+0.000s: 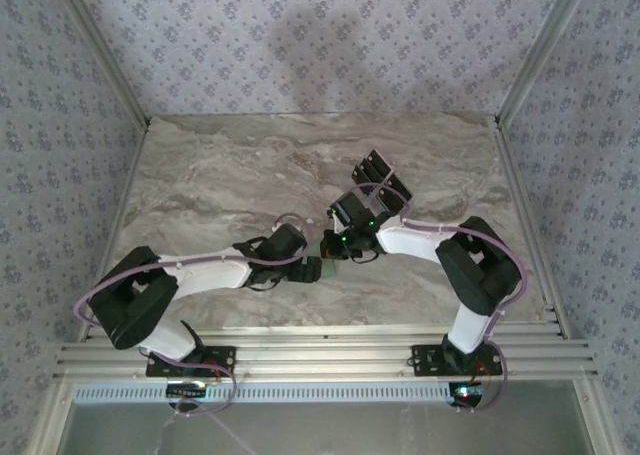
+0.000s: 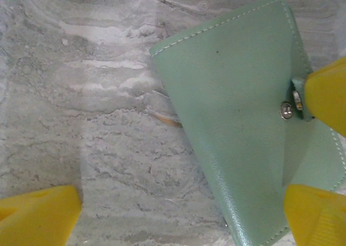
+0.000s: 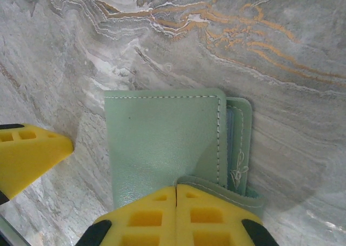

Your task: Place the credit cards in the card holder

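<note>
The card holder (image 3: 162, 143) lies flat on the tabletop (image 2: 81, 94), its snap tab pinched in the tightly closed right pincer (image 3: 177, 194), the left pincer (image 2: 183, 194) gaping wide and empty over it, credit cards (image 1: 385, 180) beyond it.

1. The wallet (image 3: 162, 143) lies on the table (image 3: 162, 40), between the two grippers.
2. The left gripper (image 2: 184, 197) straddles its left side; the right gripper (image 3: 175, 203) is on its flap.
3. The cards (image 1: 385, 185) lie behind it, to the right.

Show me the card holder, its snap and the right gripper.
card holder (image 3: 162, 143), right wrist view, front panel.
snap (image 2: 286, 110), left wrist view, metal stud.
right gripper (image 3: 177, 192), right wrist view, fingertip seam.
</note>
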`<state>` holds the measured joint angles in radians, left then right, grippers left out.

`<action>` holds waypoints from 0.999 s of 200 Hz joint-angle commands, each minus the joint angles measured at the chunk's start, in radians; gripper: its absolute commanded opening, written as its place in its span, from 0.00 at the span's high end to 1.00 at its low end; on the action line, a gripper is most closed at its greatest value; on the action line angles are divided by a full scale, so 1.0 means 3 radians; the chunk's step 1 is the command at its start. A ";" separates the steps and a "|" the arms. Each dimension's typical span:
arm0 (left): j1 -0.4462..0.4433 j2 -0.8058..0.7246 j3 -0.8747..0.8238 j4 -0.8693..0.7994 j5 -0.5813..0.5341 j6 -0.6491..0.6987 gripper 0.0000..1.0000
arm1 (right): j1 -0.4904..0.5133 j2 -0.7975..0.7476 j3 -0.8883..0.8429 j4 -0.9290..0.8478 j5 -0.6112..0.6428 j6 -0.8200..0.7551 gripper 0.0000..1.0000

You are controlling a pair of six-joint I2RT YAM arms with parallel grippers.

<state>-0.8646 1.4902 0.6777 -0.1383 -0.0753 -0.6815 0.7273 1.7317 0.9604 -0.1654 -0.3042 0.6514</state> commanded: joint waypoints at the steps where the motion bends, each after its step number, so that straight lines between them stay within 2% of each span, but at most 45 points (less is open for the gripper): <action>1: 0.0094 -0.0044 -0.0162 -0.0188 -0.0077 -0.0047 0.01 | -0.0001 0.0070 0.0005 0.0009 -0.0017 0.0068 1.00; 98: 0.0136 0.0091 -0.0351 0.0013 0.0052 -0.0095 0.01 | -0.0010 0.0061 0.0029 -0.0021 -0.0038 0.0069 1.00; 200: 0.0139 0.0264 -0.0454 0.0168 0.0109 -0.0116 0.01 | 0.0012 -0.0200 0.0128 -0.0157 -0.0046 0.0045 1.00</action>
<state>-0.8433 1.4818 0.6113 -0.0444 -0.0650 -0.6933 0.7265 1.7023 0.9649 -0.1829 -0.3077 0.6655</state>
